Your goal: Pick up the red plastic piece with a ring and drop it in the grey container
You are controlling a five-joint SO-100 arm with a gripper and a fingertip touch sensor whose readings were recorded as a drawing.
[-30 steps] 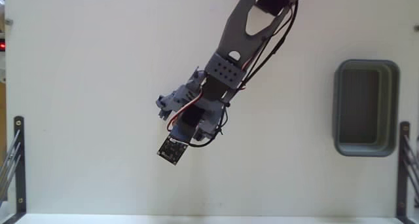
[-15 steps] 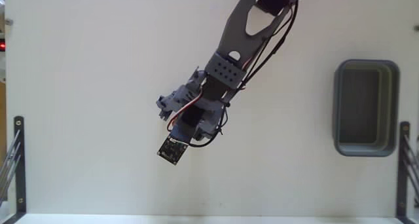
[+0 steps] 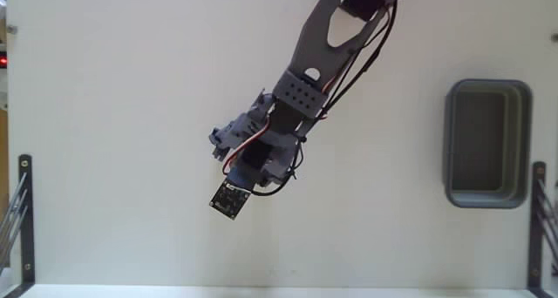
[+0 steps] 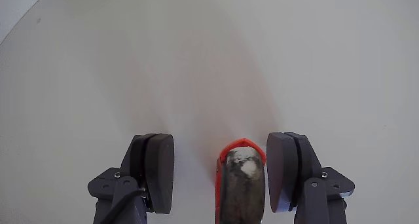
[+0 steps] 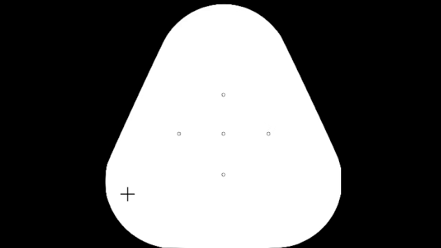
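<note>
White and matte, the table (image 3: 113,115) fills nearly the whole fixed view, evenly lit and without marks. Dark metal brackets stand at its lower corners, one on the left (image 3: 22,213) and one on the right (image 3: 539,218), and a small red indicator light (image 3: 3,61) glows at the far left edge. A thin lighter strip runs along the bottom edge of that view.

From the top of the fixed view the grey arm (image 3: 305,80) reaches down and to the left over the middle of the table, with red and black wires along its side. At its lower end a small black camera board (image 3: 230,198) faces up toward the lens. The arm's own body hides the gripper in this view.

In the wrist view the gripper (image 4: 222,173) enters from the bottom edge, its two dark fingers (image 4: 159,173) standing well apart over the pale surface. Between them, close beside the right-hand finger, lies the red plastic piece with a ring (image 4: 239,178): a red-orange rim around a grey, mottled middle, running off the bottom edge. The left finger is clearly apart from it; whether the right finger touches it I cannot tell. The piece is not clamped. A faint reddish tint shows on the table just above it.

The grey container (image 3: 487,143) sits near the right edge of the fixed view, long side upright in the picture, with a thick rim and a darker inside. It lies well apart from the arm's lower end.
</note>
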